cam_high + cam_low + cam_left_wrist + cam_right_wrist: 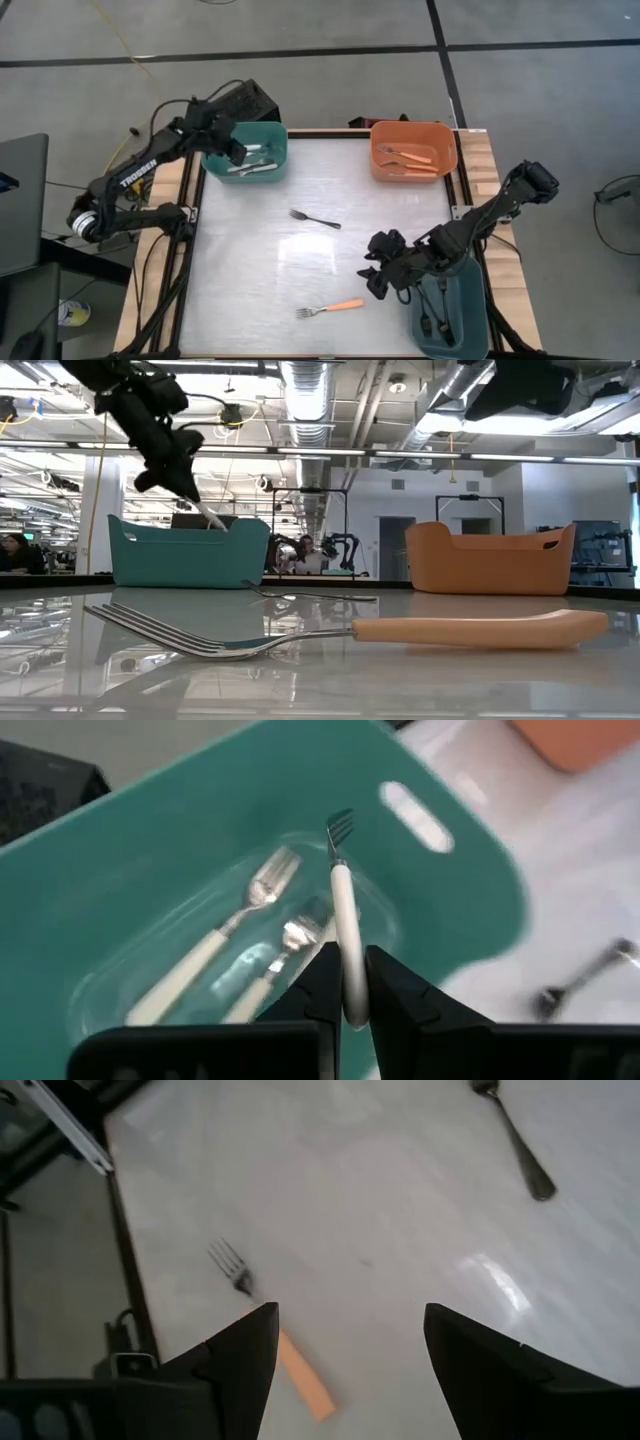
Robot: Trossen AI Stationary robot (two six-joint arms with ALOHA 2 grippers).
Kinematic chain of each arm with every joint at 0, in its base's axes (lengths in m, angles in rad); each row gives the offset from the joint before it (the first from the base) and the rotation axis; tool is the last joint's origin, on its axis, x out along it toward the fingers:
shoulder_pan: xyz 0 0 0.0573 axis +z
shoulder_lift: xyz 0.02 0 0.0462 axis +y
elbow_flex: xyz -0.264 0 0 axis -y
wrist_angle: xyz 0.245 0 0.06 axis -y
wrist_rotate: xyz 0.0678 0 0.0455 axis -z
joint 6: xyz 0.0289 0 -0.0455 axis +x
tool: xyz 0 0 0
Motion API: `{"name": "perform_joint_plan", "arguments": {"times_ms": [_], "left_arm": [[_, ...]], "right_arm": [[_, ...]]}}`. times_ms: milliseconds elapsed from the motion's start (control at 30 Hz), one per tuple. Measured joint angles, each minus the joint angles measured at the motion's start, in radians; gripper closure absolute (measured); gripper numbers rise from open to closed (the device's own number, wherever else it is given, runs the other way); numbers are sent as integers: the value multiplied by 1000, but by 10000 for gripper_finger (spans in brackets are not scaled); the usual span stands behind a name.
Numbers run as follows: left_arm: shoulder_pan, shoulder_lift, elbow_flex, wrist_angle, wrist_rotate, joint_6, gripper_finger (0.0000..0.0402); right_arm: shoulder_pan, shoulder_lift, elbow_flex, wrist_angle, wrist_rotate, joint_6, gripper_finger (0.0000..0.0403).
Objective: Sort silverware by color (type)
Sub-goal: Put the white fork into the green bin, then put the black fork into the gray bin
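A white-handled fork (343, 935) is clamped at the handle end by the left gripper (345, 990), tines pointing away, above the teal bin (276, 170) at the table's far left corner. Three more white-handled pieces (215, 945) lie in that bin. The forks are judged light and stiff, with smooth handles likely to slip; the handle, thicker than the thin neck, is the better place to be gripped.

Near the table's middle a black-handled fork (315, 219) lies flat, and nearer the front edge an orange-handled fork (330, 308) rests with its tines toward the left.

At the far right corner, orange-handled forks (412, 158) are held in the orange bin (448, 135). At the front right corner a darker teal bin (477, 310) holds black-handled forks (436, 318). The right gripper (348, 1342) hangs with fingers spread wide and empty, just left of that bin, above the orange-handled fork.
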Motion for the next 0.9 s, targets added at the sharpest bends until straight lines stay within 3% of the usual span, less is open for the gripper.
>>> {"name": "perform_joint_plan", "arguments": {"times_ms": [333,600,800,900], "left_arm": [[2,0,-61,54,-42,36,377],[2,0,-59,-3,-65,52,287],[0,-2,51,-166,-109,115,247],[-20,-3,133,-213,-45,100,245]], "right_arm": [[-9,0,0,60,-1,0,129],[-9,0,0,54,6,-14,129],[-14,0,0,55,7,-37,129],[-20,0,0,51,14,-52,129]]}}
